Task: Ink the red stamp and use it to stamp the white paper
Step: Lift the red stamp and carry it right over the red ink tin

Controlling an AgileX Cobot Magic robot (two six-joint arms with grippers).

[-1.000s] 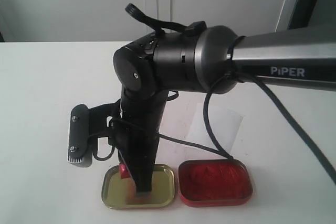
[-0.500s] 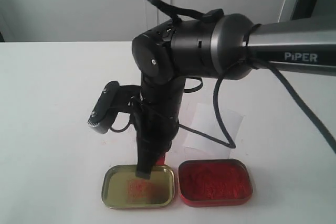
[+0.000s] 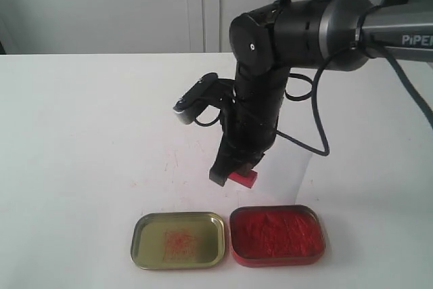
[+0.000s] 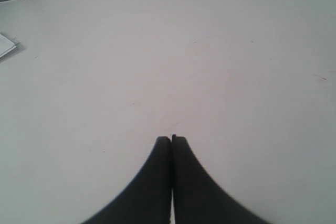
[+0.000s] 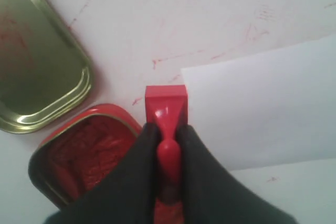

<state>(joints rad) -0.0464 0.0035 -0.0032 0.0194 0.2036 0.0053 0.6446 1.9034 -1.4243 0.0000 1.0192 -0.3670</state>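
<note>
Right wrist view: we see the right jaws closed narrowly on the neck of the stamp (image 5: 165,109), just under its knob, with the flat rectangular base pointing away from them. The base sits right beside the near corner of the paper (image 5: 262,114), not yet over it. It does not touch the worktop (image 3: 81,133).

In the exterior view the stamp (image 3: 242,179) is just below the centre of the frame, at the left edge of the paper (image 3: 287,170). The ink tin (image 3: 277,235) and the gold tin (image 3: 178,239) lie below it at the bottom edge.

We judge the stamp to be light, hard plastic that will not give under the grip. Its smooth waist could twist if the base lands unevenly, so the neck is the right place to hold it. The inked face should meet nothing but the sheet.

The paper looks thin and loose. It may slide under a sideways push or lift away stuck to the ink.

In the left wrist view the left jaws are pressed together on nothing, over bare worktop.
</note>
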